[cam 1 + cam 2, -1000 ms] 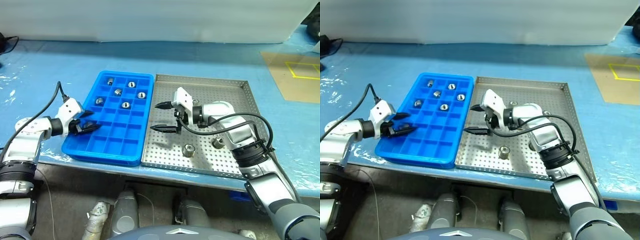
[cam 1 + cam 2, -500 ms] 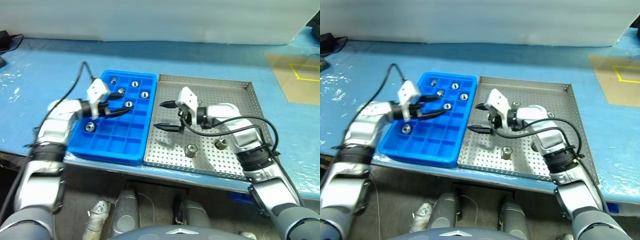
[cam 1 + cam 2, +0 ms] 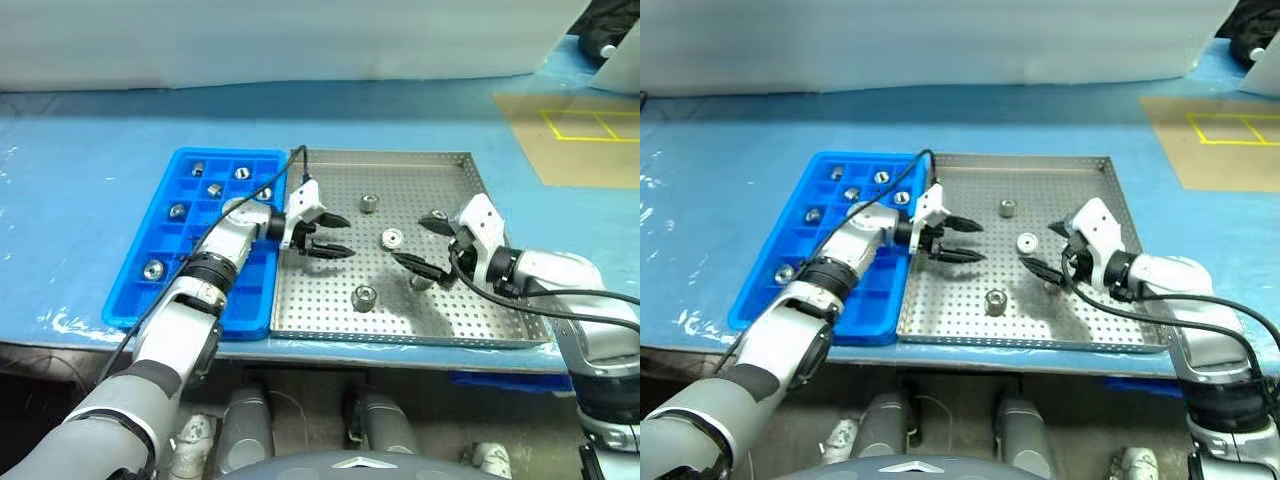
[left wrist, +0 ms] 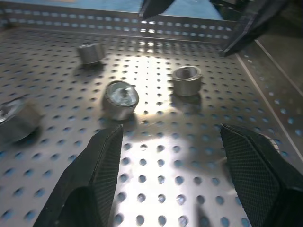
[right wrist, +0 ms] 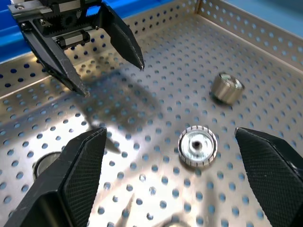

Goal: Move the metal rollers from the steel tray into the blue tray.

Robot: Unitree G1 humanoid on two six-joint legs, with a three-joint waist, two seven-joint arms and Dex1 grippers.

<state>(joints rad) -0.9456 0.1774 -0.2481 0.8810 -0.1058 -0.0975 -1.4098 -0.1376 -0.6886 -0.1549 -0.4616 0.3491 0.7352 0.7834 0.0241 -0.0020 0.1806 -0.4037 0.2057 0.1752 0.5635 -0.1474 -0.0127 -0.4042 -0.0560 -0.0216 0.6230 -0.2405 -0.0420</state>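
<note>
Fingers first: the left gripper has its two black fingers parted with nothing between them, poised just inside the steel tray at the edge nearest the blue tray. Over on the far side of the steel tray, the right gripper is spread wide, empty too, its tips pointing in toward the tray's middle.

Now the metal rollers. Several are still loose on the perforated floor of the steel tray: one lying flat with its toothed face up near the centre, one toward the back rim, one toward the front rim, and another by the right gripper's fingers. In the right wrist view the flat one sits squarely ahead between the fingers, a second beyond it. Six or so already rest in the blue tray's compartments, such as one near that tray's front corner.

Handling call: these look like solid steel, so dense for their size, rigid, nothing to crush, but smooth and polished, so likely to slip or roll away on that shiny floor. Best bet is pinching across the curved outer wall, fingers square on opposite sides, low on the body. The upright ones should sit still for that; any lying on its side may roll when nudged.
</note>
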